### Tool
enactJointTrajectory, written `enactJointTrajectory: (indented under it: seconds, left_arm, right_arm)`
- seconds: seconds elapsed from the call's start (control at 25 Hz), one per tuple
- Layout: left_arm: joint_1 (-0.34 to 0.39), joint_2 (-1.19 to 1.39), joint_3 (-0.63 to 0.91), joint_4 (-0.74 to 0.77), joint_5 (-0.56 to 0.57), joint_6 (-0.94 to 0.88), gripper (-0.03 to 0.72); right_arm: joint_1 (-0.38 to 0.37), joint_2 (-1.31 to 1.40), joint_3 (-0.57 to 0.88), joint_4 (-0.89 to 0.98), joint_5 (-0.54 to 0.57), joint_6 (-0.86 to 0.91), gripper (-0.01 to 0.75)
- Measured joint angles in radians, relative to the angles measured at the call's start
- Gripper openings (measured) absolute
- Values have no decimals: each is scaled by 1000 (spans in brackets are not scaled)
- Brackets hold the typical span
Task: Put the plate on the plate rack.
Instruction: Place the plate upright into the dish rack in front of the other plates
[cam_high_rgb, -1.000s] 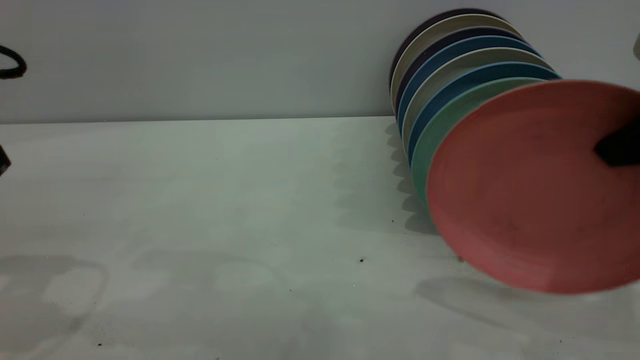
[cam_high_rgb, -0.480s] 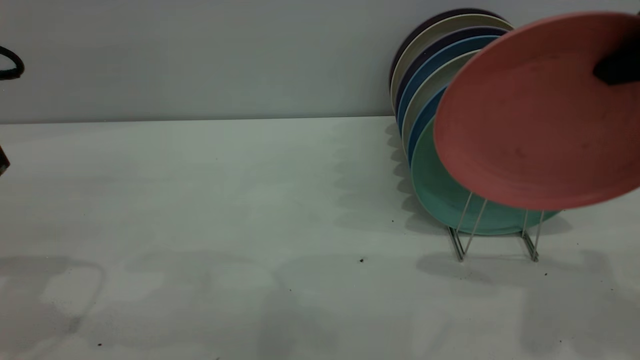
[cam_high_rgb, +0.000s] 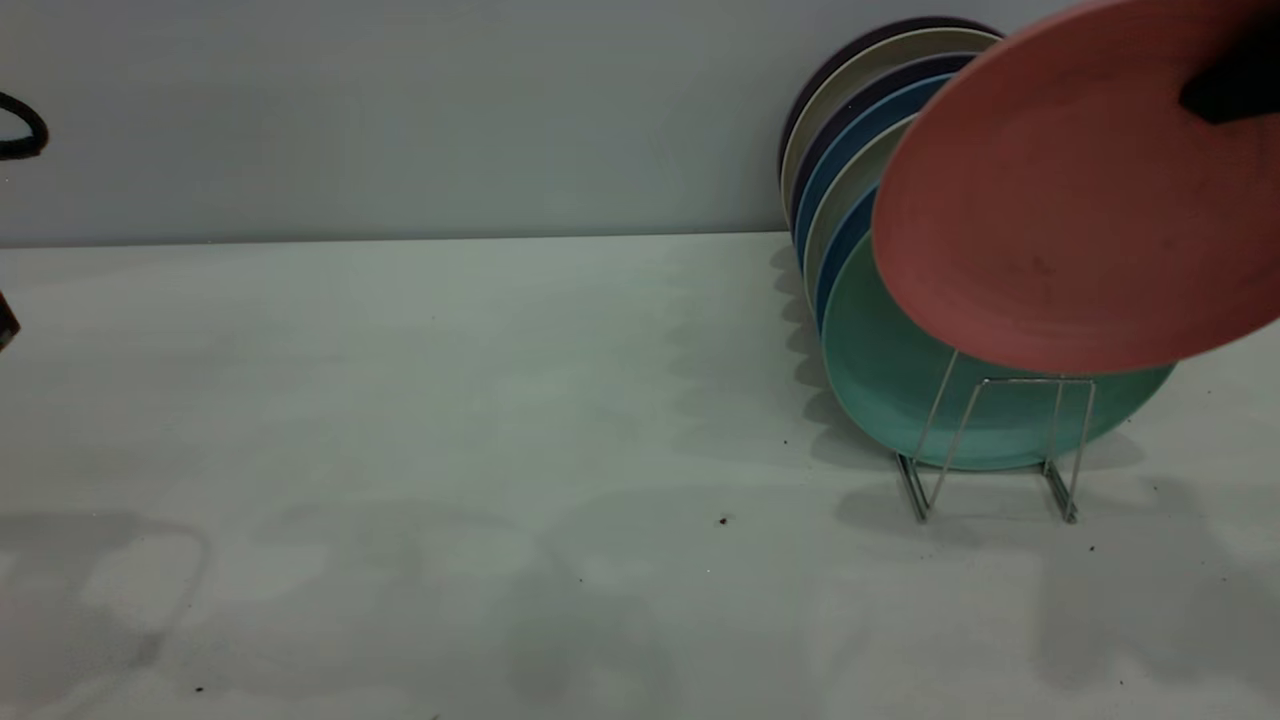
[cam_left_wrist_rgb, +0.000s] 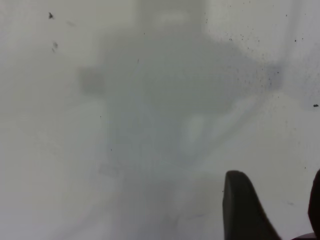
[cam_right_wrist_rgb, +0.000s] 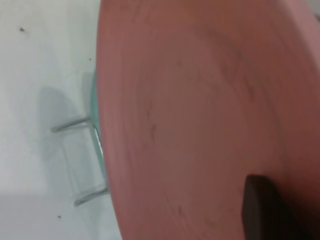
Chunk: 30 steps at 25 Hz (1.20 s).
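Note:
The salmon-pink plate (cam_high_rgb: 1050, 200) hangs tilted in the air at the upper right, above the front loop of the silver wire plate rack (cam_high_rgb: 1000, 440). My right gripper (cam_high_rgb: 1228, 88) is shut on the plate's upper rim. In the right wrist view one dark finger (cam_right_wrist_rgb: 259, 207) presses on the plate's face (cam_right_wrist_rgb: 200, 115), and the other finger is hidden behind the plate. The rack's wires (cam_right_wrist_rgb: 75, 160) show beside the plate's edge. Far from the plate, my left gripper (cam_left_wrist_rgb: 280, 210) hangs open over bare table.
A mint-green plate (cam_high_rgb: 900, 390) stands in the rack right behind the empty front loop. Several more plates (cam_high_rgb: 850, 120), blue, cream and dark, stand behind it against the back wall. The white table (cam_high_rgb: 450, 450) stretches to the left.
The pink plate has risen from just above the table to over the rack, uncovering the rack's front loop. In the last half second it rose a little more.

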Motion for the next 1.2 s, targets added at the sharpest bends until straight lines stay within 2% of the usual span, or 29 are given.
enactJointTrajectory:
  seconds: [0.68,1.2]
  left_arm:
    - [0,0,0,0,0,-3,360]
    - [0,0,0,0,-6,-3,360]
  right_arm:
    - [0,133,-70,-25,70,0,113]
    - [0,83,-80,-44,162,30,113]
